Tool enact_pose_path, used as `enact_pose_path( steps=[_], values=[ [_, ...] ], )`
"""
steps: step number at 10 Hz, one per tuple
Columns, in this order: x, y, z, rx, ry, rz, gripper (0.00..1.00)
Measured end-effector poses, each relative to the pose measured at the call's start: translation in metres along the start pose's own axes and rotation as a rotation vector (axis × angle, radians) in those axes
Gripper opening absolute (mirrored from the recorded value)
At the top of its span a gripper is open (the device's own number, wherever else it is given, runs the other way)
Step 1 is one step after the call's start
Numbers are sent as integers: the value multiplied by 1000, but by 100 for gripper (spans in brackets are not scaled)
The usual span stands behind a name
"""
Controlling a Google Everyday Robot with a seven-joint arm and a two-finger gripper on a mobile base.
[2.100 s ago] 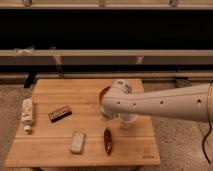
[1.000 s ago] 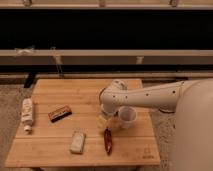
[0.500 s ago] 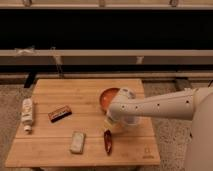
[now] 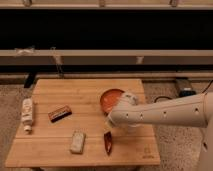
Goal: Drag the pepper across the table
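Note:
The pepper (image 4: 108,142), a slim dark red chili, lies on the light wooden table (image 4: 55,90) near its front edge, right of centre. My white arm reaches in from the right. Its gripper (image 4: 111,123) hangs just above the pepper's far end, open and holding nothing. I cannot tell whether it touches the pepper.
An orange-red bowl (image 4: 111,97) sits right behind the gripper, partly covered by the arm. A brown bar (image 4: 60,113), a pale packet (image 4: 77,141) and a white bottle (image 4: 27,114) lie on the left half. A black box (image 4: 184,88) sits on the floor at right.
The arm has turned slightly and its gripper end has come down, closer to the pepper. The objects on the table have not moved.

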Motion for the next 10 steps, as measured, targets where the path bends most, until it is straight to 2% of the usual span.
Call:
enact_pose_path(
  steps=[4,5,8,10],
  values=[
    [7,-5,-60,-51,88,-35,80],
    [7,-9,-67,-57,96,-49,80],
    [0,-28,-67,-46,90,-94,80],
    [-8,-43,-58,-16,72,-113,80]
  ],
)
